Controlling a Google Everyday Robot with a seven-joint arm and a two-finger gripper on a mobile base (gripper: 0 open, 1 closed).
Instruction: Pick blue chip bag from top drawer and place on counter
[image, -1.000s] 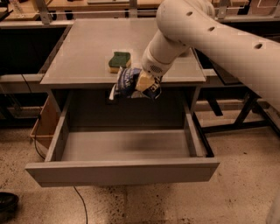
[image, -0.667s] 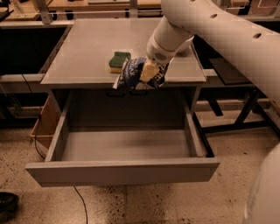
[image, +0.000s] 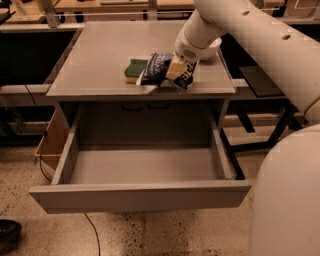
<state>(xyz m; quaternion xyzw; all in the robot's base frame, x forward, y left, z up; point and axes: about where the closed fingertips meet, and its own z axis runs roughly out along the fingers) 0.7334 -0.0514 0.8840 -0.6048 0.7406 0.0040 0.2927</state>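
The blue chip bag (image: 159, 69), dark navy with white lettering, hangs in my gripper (image: 176, 71) just above the front part of the counter (image: 100, 55). The gripper is shut on the bag, which is crumpled around its fingers. The bag overlaps the right side of a green-and-yellow sponge (image: 135, 69) lying on the counter. The top drawer (image: 145, 195) stands pulled fully out below the counter, and its grey floor shows nothing inside.
My white arm (image: 260, 45) reaches in from the upper right and fills the right side of the view. A wooden box (image: 52, 142) stands left of the drawer. A cable (image: 92, 230) runs across the speckled floor. A black shelf (image: 260, 80) sits right of the table.
My gripper has lifted the chip bag up and back from over the drawer's rear edge to above the counter, next to the sponge.
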